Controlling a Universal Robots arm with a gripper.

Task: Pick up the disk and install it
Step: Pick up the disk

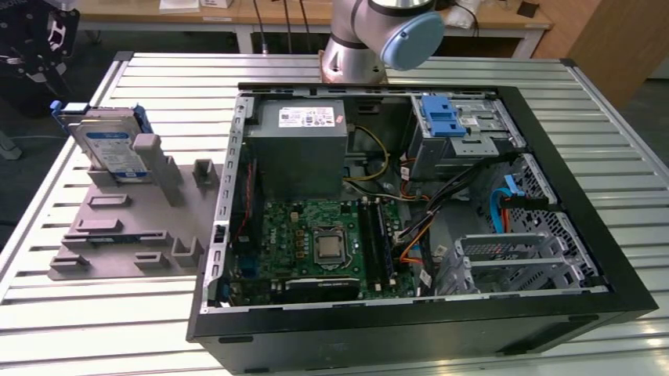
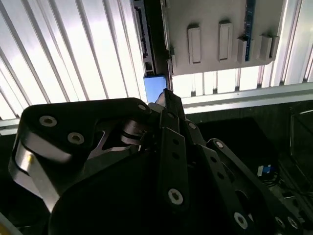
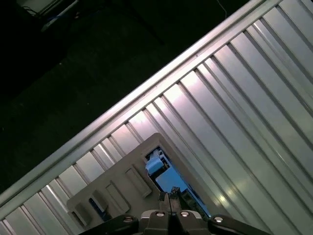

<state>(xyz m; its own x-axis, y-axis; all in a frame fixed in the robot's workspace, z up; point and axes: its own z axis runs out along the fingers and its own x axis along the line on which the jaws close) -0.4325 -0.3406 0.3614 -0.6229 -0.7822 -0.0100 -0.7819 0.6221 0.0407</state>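
The disk (image 1: 111, 147), silver with a blue-and-white label and blue rails, stands on edge in a slot of the grey fixture (image 1: 115, 227) on the table, at the exterior view's left. My gripper (image 1: 40, 66) hangs above the table's far-left corner, a little beyond the disk and apart from it. In the first wrist view the fingertips (image 3: 164, 201) are pressed together with nothing between them, and the disk's blue rail (image 3: 164, 177) lies just past them. The second wrist view shows the gripper (image 2: 166, 98) closed to a point near the blue rail (image 2: 154, 88).
An open computer case (image 1: 418, 313) lies on the slatted metal table (image 1: 157, 70), right of the fixture. Inside are a grey power supply (image 1: 298, 153), a green motherboard (image 1: 313, 243) and a silver cage with a blue latch (image 1: 444, 117). The arm's base (image 1: 366, 39) stands behind the case.
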